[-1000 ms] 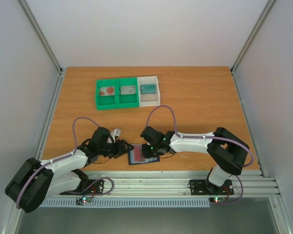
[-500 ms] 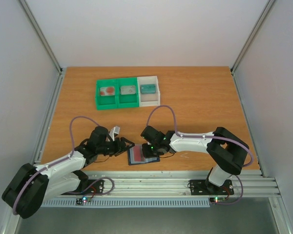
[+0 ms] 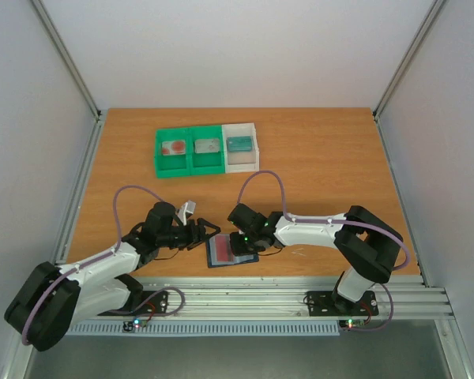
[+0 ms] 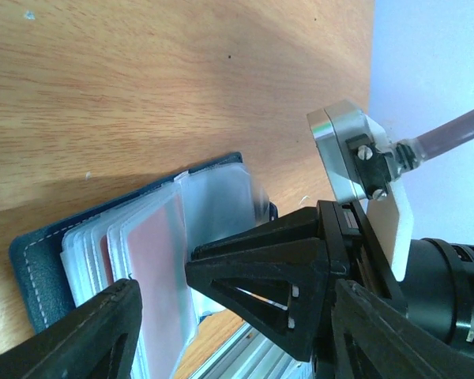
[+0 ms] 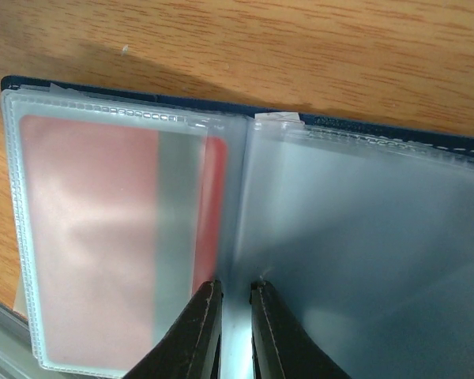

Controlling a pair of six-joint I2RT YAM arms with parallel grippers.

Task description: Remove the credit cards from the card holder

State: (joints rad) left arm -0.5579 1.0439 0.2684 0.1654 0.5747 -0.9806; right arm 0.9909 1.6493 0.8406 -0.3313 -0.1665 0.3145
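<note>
Blue-grey card holder (image 3: 231, 254) — lying open | right gripper (image 5: 235, 316): clenched narrow on its centre fold | left gripper (image 3: 209, 234): released, spread wide just beside it | pinkish credit card (image 5: 103, 237) sleeved

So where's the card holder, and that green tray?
card holder (image 3: 220, 253): top view, on its pinkish left page.
green tray (image 3: 174, 164): top view, on the green floor of its left compartment.

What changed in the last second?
The left gripper edged slightly farther up the table beside the holder, open and taking nothing. The right gripper, holder and tray stayed put.
</note>
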